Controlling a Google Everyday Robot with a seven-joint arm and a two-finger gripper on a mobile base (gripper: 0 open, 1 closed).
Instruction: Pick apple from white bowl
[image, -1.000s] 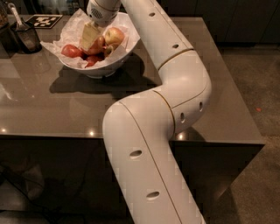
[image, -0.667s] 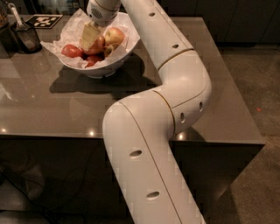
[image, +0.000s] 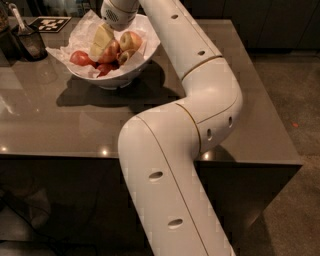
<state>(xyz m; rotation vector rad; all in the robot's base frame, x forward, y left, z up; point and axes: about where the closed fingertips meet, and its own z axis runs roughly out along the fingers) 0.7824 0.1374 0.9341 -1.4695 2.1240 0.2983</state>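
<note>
The white bowl, lined with crumpled white paper, stands at the table's far left. The apple, large and pinkish-red with a pale blush, lies at the right of the fruit pile in the bowl. Smaller dark red apples lie to its left, and a yellower apple lies just in front of it. My gripper reaches down into the bowl from above. It sits in the pile just left of the apple and hides part of the fruit.
A dark cup holding a utensil stands left of the bowl, with a black-and-white marker tag behind it. My white arm curves over the glossy brown table. The table's front edge is near, its right edge by the floor.
</note>
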